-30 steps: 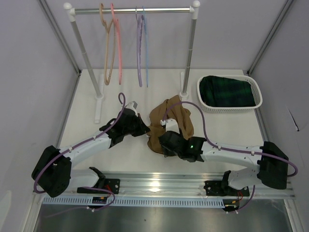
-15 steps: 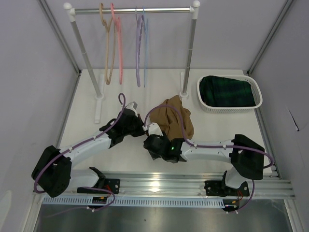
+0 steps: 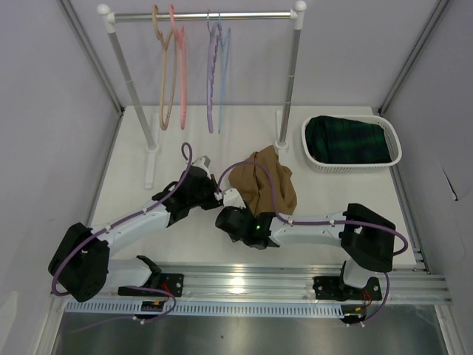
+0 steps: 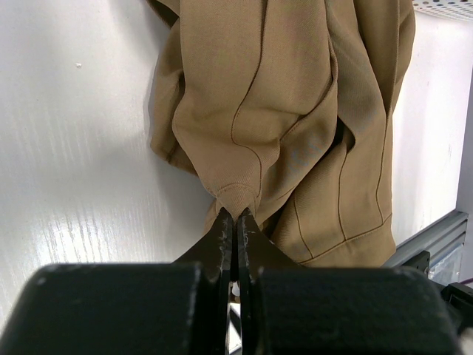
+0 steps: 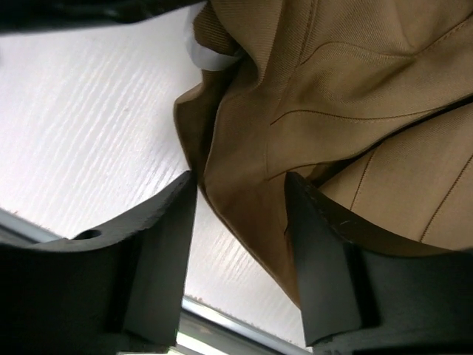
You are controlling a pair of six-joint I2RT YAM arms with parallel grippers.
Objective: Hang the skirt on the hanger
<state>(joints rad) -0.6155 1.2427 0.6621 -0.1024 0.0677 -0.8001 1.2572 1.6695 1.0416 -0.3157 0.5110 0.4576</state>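
Note:
The tan-brown skirt (image 3: 262, 185) lies bunched on the white table, mid-right. My left gripper (image 3: 219, 198) is at its left edge, jaws shut on a small fold of the skirt (image 4: 236, 198). My right gripper (image 3: 226, 217) is just in front of it, open, with its fingers (image 5: 166, 244) either side of the skirt's near edge (image 5: 244, 185). The pale lavender-blue hanger (image 3: 224, 74) hangs on the rail at the back, right of a scalloped lavender one (image 3: 212, 74).
The clothes rack (image 3: 203, 15) stands at the back with tan (image 3: 164, 74) and pink (image 3: 179, 74) hangers; its right post (image 3: 290, 89) is just behind the skirt. A white basket (image 3: 392, 159) at back right holds a dark green plaid cloth (image 3: 347, 140).
My right arm has swung left along the skirt's near edge, ending close to the left gripper. The skirt lies much as before. The left arm has stayed put.

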